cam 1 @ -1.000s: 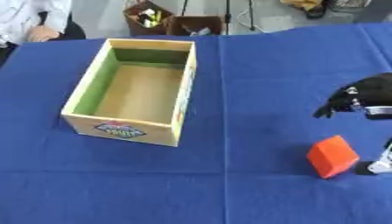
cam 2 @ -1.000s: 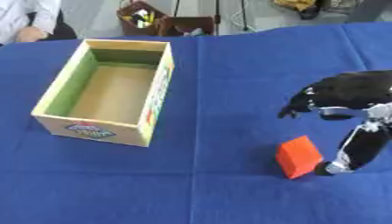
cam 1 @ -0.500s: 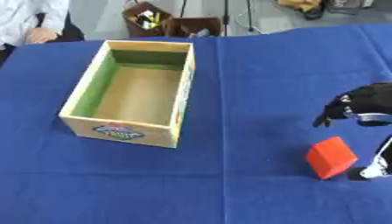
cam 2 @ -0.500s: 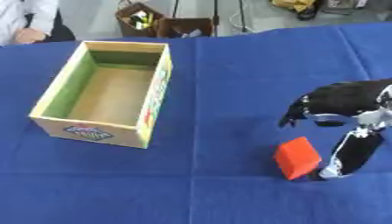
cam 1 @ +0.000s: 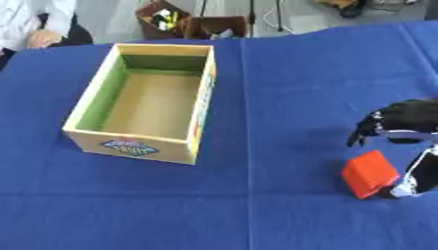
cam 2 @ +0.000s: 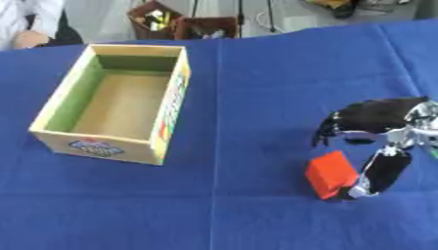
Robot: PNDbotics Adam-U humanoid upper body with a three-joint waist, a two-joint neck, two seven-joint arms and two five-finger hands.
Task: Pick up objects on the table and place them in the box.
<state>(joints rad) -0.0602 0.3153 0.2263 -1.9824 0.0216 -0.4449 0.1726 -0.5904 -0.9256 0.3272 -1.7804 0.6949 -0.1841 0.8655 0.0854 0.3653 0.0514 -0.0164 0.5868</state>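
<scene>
In the left eye view, an open cardboard box (cam 1: 143, 102) with a green inner wall and a printed label on its near side stood on the left half of the blue worktop (cam 1: 282, 73), with nothing visible inside it. A small red block (cam 1: 369, 173) lay on the worktop near the right edge, well apart from the box. The right hand (cam 1: 409, 146) came in from the right, only partly inside this view, one finger above the block and the thumb low at its right side. In the right eye view, the same hand (cam 2: 376, 141) showed more fully: dark fingers arched over the block (cam 2: 330, 174) and the thumb touched its right face, though whether the fingers had clamped it could not be told
</scene>
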